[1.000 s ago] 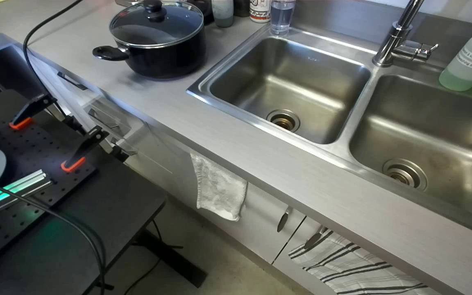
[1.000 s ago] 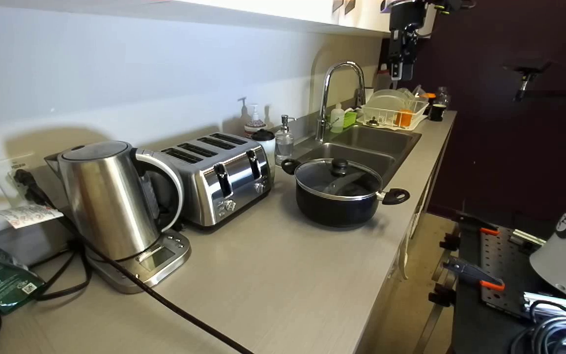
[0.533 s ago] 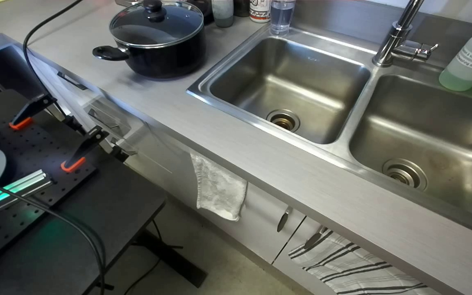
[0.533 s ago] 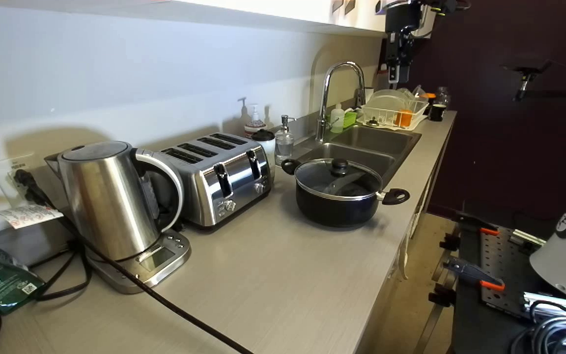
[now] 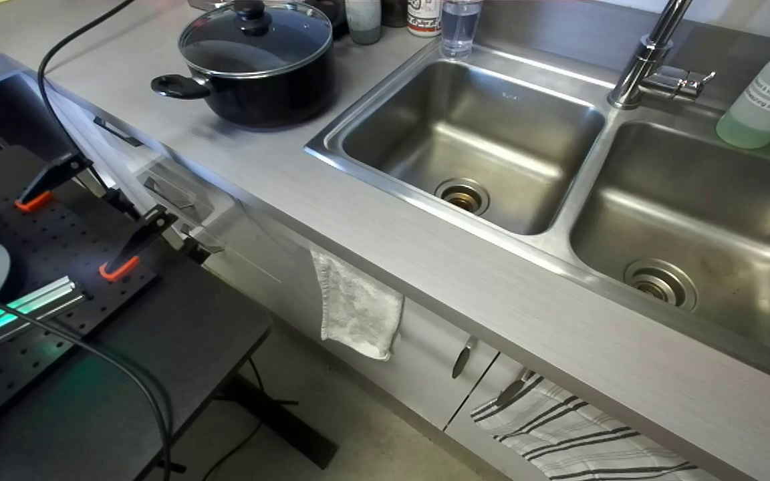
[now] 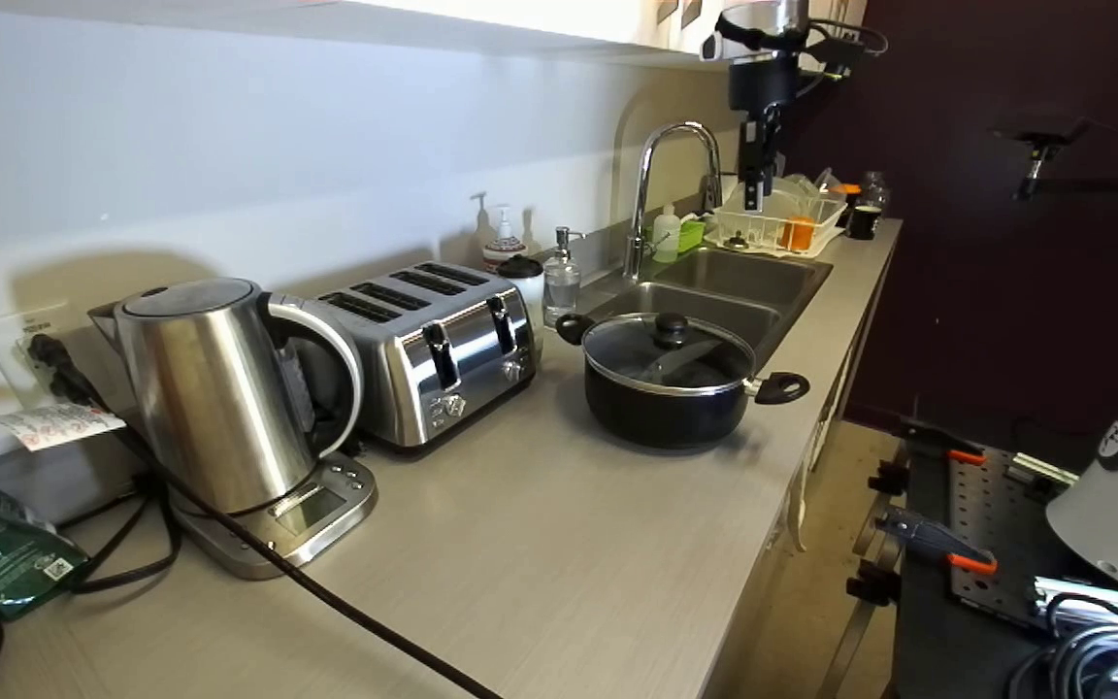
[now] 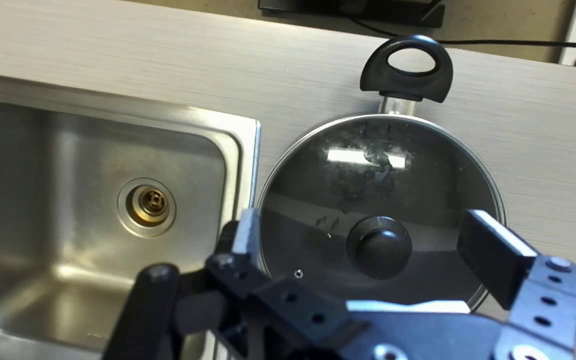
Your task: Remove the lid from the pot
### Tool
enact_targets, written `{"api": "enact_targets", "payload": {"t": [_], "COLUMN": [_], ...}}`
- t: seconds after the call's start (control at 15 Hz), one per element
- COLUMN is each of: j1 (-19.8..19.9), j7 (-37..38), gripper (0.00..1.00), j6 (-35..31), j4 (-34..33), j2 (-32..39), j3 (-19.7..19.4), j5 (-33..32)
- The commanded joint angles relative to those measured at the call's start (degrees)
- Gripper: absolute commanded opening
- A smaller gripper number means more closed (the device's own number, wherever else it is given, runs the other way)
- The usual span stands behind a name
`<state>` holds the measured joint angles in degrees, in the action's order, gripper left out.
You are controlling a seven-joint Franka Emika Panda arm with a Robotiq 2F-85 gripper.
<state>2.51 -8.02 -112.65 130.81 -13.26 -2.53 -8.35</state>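
Lowered nearer the round clear-glass lid [image 7: 393, 187], the black 2-fingered gripper [image 7: 361, 227] gapes wide, empty; off-centre descent could knock the lid askew.

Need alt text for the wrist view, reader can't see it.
Round see-through glass lid covering a round black-handled pot, seen from above. An open, dark metal tool juts from the bottom edge, its fingers framing the lid's round black knob. A rectangular stainless-steel sink basin is at left.
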Motion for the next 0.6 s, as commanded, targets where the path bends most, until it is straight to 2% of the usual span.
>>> {"api": "enact_targets", "payload": {"t": [0.0,0.27,0.53], "j1": [-1.0,-1.5,-1.3], "j7": [0.8,0.6,0.5], "gripper": [1.00,1.00,1.00], "j6": [-8.8,-17.9,-24.9], "j4": [5.9,9.6,10.0], "j2": [-0.4,2.0,6.0], "j3": [1.4,1.7,1.6], "j5": [-3.3,-3.3,-3.2]}}
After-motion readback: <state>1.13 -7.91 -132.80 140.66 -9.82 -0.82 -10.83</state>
